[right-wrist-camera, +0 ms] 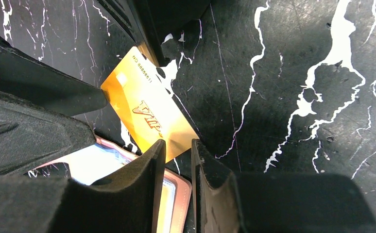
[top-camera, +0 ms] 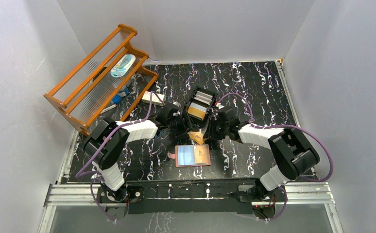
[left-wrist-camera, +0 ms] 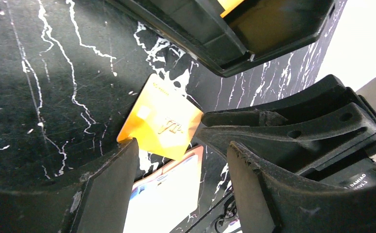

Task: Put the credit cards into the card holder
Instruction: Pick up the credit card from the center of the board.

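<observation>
A gold credit card [top-camera: 198, 137] lies tilted just behind the open card holder [top-camera: 193, 155], and both grippers meet over it. My left gripper [top-camera: 188, 130] is open wide. In the left wrist view the gold card [left-wrist-camera: 159, 119] touches its left fingertip [left-wrist-camera: 130, 145] at one corner, and the holder's shiny sleeve [left-wrist-camera: 164, 194] shows between the jaws. My right gripper [right-wrist-camera: 178, 143] has a narrow gap, and the near end of the gold card [right-wrist-camera: 147, 111] reaches into it above the holder's salmon rim [right-wrist-camera: 180, 196]. More credit cards [top-camera: 196, 110] stand in the black slotted tray [top-camera: 201, 98].
An orange wooden rack [top-camera: 96, 77] stands at the back left with a blue-white item [top-camera: 123, 65] on it. A white-and-red small box [top-camera: 153, 98] lies beside it. The tray's black wall [left-wrist-camera: 225, 34] sits close behind the gold card. White walls close in three sides.
</observation>
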You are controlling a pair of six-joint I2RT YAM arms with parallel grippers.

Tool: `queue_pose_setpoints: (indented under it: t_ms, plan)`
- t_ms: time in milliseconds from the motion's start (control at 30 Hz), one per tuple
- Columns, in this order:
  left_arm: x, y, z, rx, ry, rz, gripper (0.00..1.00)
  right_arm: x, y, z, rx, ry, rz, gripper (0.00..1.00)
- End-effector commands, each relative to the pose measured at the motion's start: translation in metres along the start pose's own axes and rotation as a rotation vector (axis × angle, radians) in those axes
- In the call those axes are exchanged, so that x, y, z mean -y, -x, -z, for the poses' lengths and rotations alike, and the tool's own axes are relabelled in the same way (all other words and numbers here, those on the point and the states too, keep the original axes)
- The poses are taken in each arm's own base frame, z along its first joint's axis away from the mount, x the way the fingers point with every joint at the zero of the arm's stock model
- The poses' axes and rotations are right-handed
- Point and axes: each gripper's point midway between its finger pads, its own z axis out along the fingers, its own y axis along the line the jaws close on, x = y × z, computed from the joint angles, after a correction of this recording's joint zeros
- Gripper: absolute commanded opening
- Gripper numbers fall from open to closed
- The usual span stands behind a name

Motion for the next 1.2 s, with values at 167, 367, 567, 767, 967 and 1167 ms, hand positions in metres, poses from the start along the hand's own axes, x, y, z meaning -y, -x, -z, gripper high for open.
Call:
queue_pose_setpoints:
  t_ms: [167, 367, 567, 767, 967, 1167]
  plan:
    - [0.016, -0.004, 0.002, -0.009, -0.056, -0.013, 0.63, 0.013, -0.019, -0.004, -0.046, -0.026, -0.02, 0.34]
    - [0.002, -0.012, 0.016, 0.011, 0.031, 0.145, 0.64, 0.013, -0.02, -0.004, -0.046, -0.027, -0.023, 0.34]
    - [0.001, -0.005, 0.023, 0.107, 0.114, 0.247, 0.68, 0.014, -0.021, -0.004, -0.05, -0.028, -0.025, 0.34]
    - [-0.012, 0.001, 0.019, 0.196, 0.176, 0.316, 0.68, 0.013, -0.023, -0.005, -0.058, -0.025, -0.028, 0.34]
    - [-0.014, 0.013, 0.014, 0.281, 0.147, 0.343, 0.66, 0.013, -0.025, -0.006, -0.071, -0.017, -0.029, 0.33]
    - [-0.018, 0.009, 0.002, 0.247, 0.16, 0.327, 0.65, 0.011, -0.011, 0.003, -0.036, -0.049, 0.008, 0.35]
